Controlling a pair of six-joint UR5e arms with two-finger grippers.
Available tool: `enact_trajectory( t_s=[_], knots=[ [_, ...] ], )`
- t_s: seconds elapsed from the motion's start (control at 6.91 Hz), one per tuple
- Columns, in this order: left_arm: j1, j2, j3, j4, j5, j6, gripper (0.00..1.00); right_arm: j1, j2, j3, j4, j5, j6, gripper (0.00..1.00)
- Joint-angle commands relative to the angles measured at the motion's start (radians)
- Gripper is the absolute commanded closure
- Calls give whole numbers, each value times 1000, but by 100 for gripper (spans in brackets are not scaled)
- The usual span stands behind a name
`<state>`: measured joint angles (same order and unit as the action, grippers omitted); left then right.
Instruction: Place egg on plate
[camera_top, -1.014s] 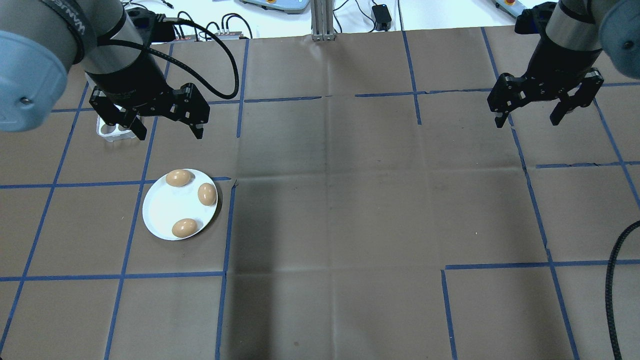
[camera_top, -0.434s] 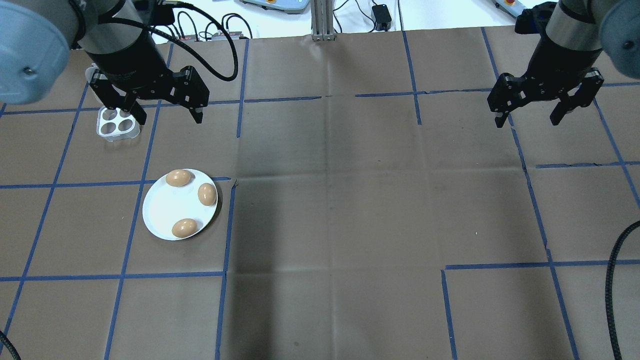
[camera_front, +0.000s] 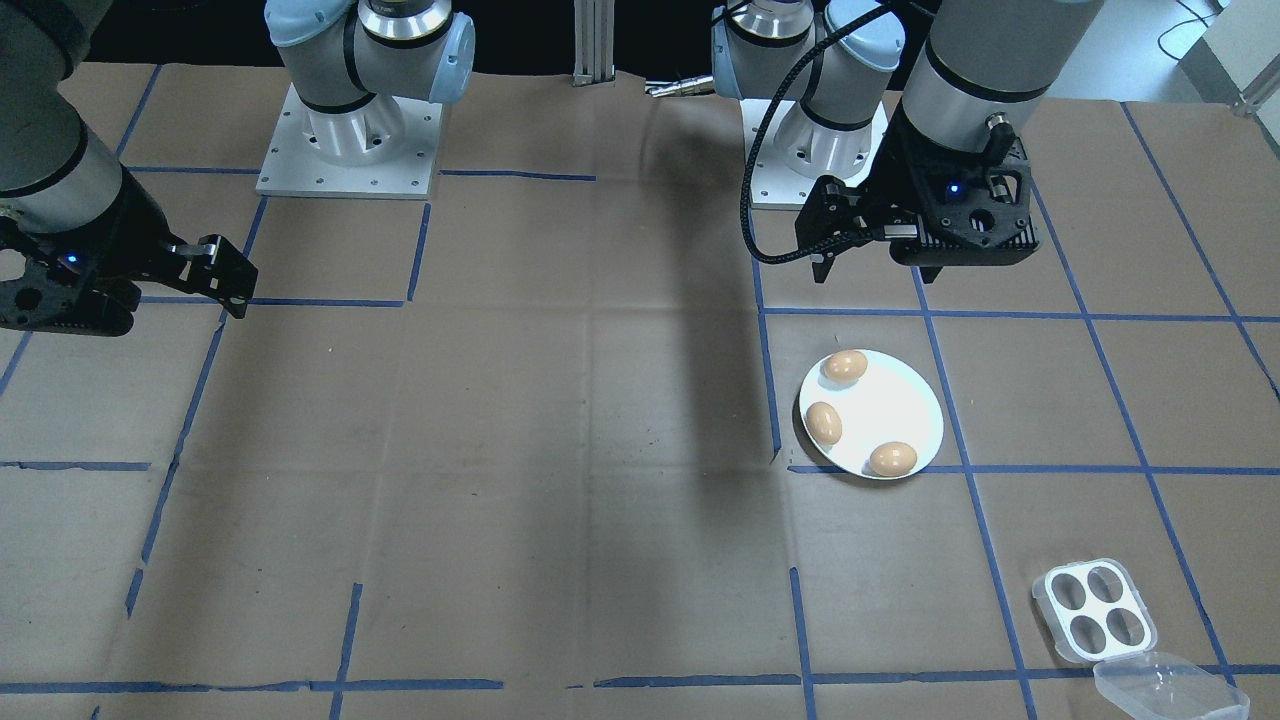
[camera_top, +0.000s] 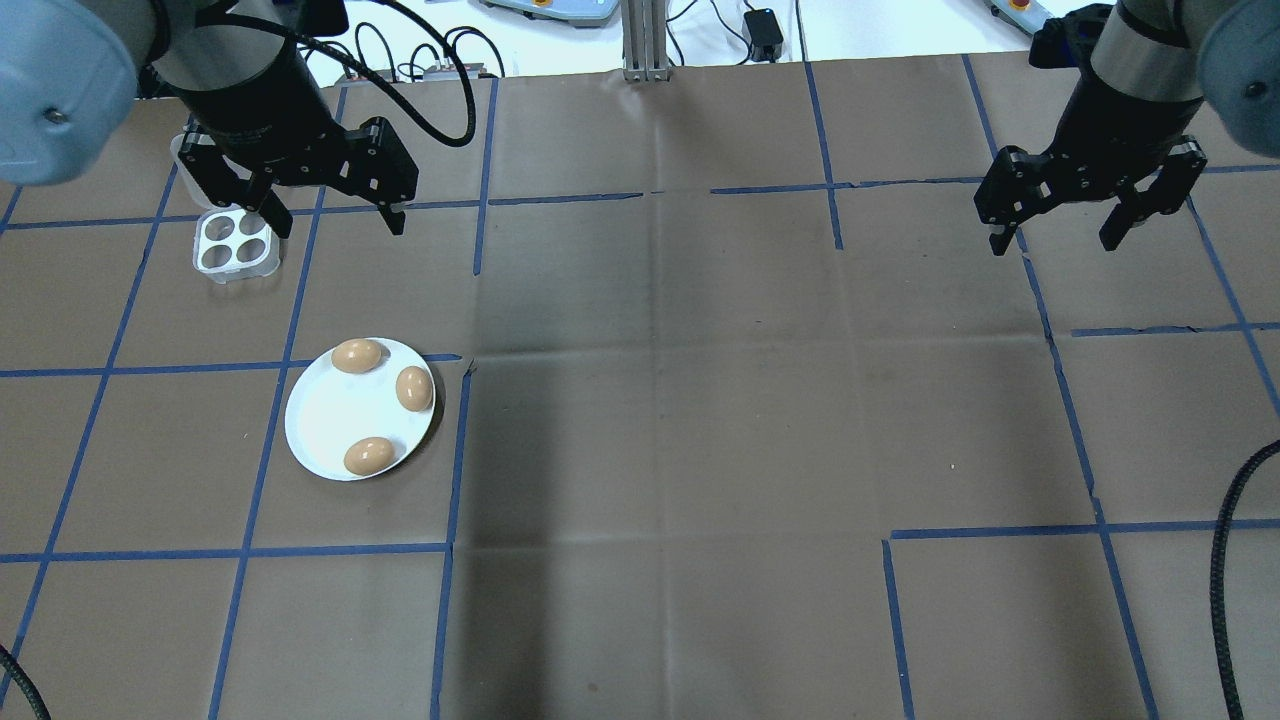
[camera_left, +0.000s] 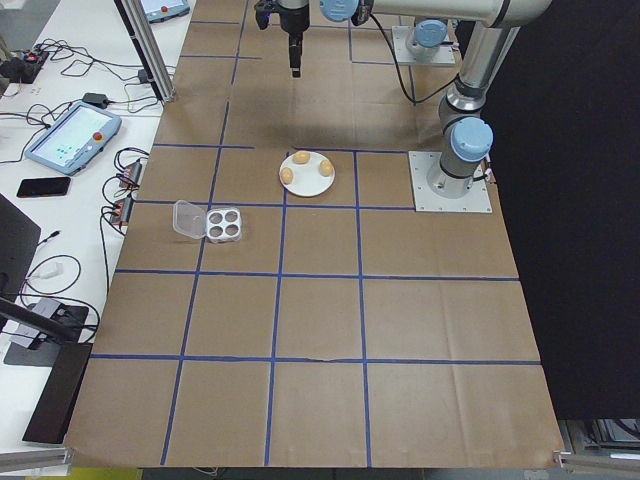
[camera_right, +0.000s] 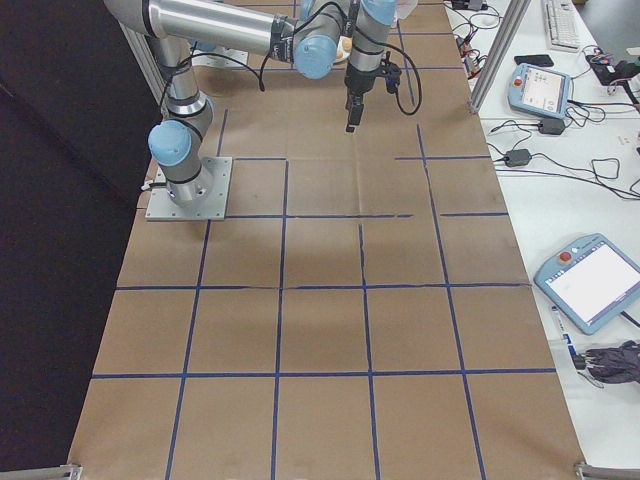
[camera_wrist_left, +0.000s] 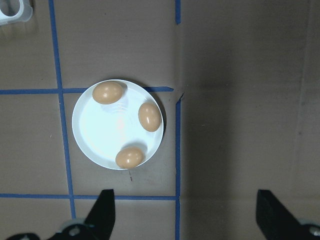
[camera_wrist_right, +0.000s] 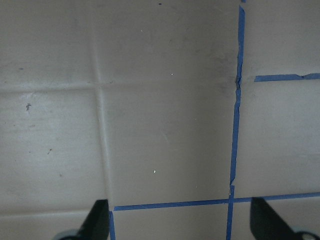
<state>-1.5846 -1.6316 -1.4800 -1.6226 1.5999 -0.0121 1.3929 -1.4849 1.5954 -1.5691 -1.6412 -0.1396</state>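
Resting on the round, plain white shallow plate (camera_top: 345, 420) are three tan-brown eggs (camera_top: 369, 455), spaced along its rim, their long axes pointing different ways; nothing lies loose on the brown paper-covered bench (camera_top: 700, 420) with its blue tape grid. Taking the plate as landmark and working away from the overhead camera: just beyond it, raised above the bench, hangs the left end effector (camera_top: 328, 215), fingers spread wide and holding nothing. The left wrist view shows the plate directly below and slightly ahead of those parted fingertips (camera_wrist_left: 102, 212). Beside that end effector, further from the plate, sits the small clear plastic four-cup egg tray (camera_top: 232, 244), lid flipped back, every cup empty. Well apart, across the bench, the right end effector (camera_top: 1060, 240) hovers equally wide and empty. The left arm is clearly nearer; with no egg left outside the plate, placing looks finished.
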Motion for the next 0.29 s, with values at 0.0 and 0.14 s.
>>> enact_trajectory(
  t_s=[0.0,0.14],
  knots=[
    [0,-1,-2,1,0,0,0,0,0,0,1,0,0,0],
    [0,-1,-2,1,0,0,0,0,0,0,1,0,0,0]
  ],
)
